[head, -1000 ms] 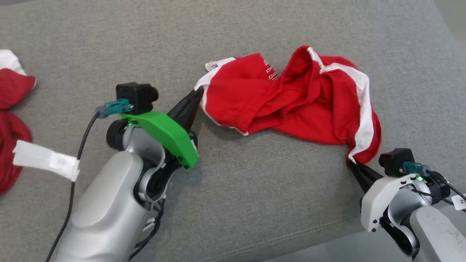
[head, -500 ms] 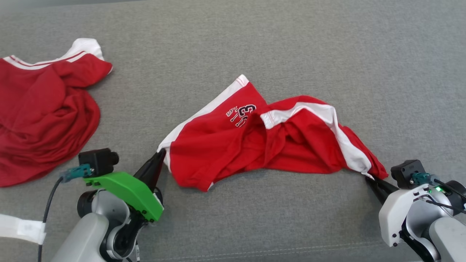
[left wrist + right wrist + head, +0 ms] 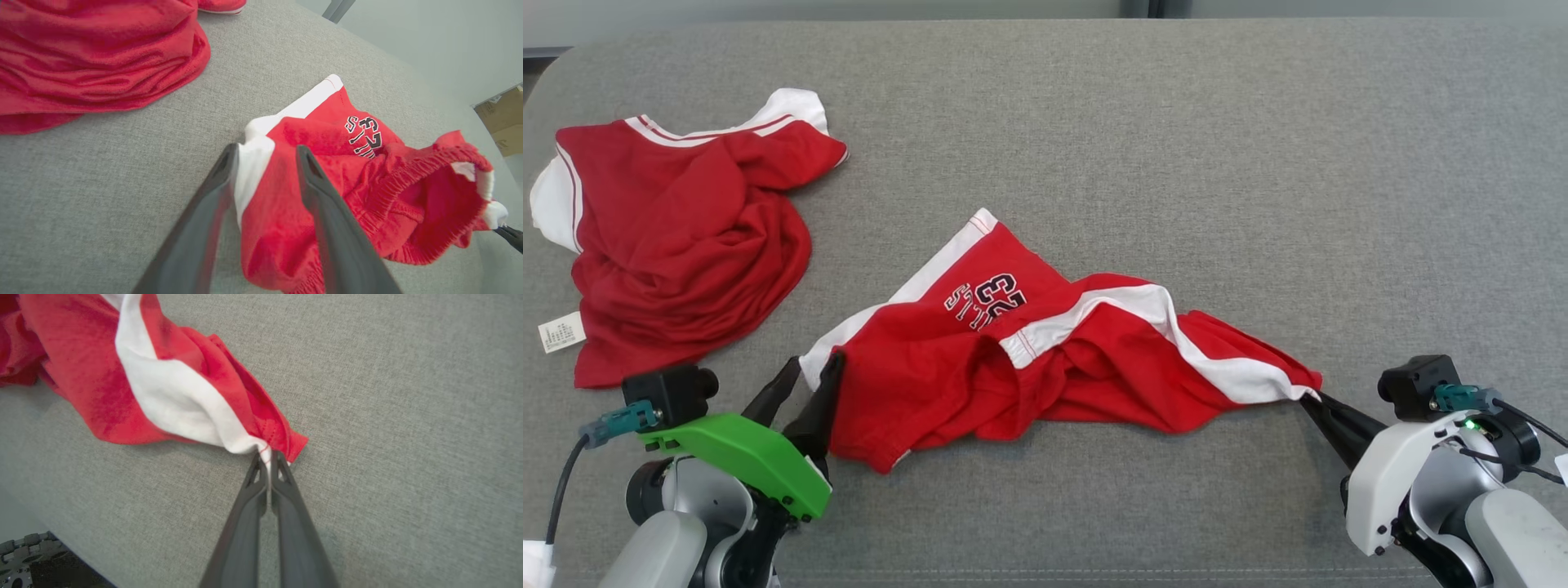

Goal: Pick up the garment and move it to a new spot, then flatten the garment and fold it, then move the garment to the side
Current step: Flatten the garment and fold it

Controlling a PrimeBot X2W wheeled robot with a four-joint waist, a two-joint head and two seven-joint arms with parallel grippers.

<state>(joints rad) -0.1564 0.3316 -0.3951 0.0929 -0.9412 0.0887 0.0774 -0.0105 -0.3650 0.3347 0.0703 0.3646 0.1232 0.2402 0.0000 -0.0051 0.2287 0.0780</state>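
the red shorts (image 3: 1045, 359) lie crumpled mid-way along the grey cushion (image 3: 1258, 163), right corner pinched in the clenched right gripper (image 3: 1313, 400), near-left corner between the parted, unclamped fingers of the left gripper (image 3: 813, 363); placing looks done, and flattening calls for spreading the cloth.

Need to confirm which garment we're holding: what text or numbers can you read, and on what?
"23" on the red shorts, upside down in the head view.
"LLS" ends the word beside it; its start is unreadable.
Too small to read: the care tag on the other red garment.
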